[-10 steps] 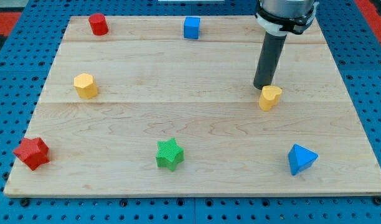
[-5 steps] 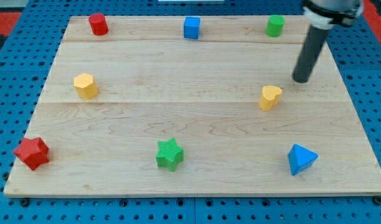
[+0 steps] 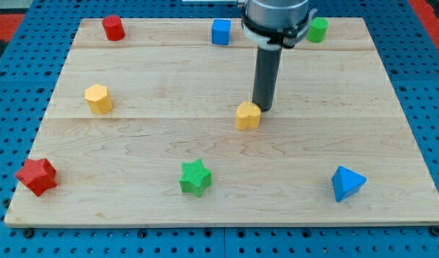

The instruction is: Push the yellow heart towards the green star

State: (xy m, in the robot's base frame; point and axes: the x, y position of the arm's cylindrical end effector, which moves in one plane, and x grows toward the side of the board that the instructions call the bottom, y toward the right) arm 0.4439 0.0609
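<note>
**Yellow heart: tip at its upper-right edge**

Yellow heart (image 3: 249,115) sits mid-tabletop (image 3: 155,79), right of centre. My tip (image 3: 263,108) touches its upper-right edge, on the side away from the green star (image 3: 196,177), which lies down and to the view's left. That suits a push straight at the star. No gripper fitted, just a rod. Heart small, matte yellow, lobes hard to make out.
</note>
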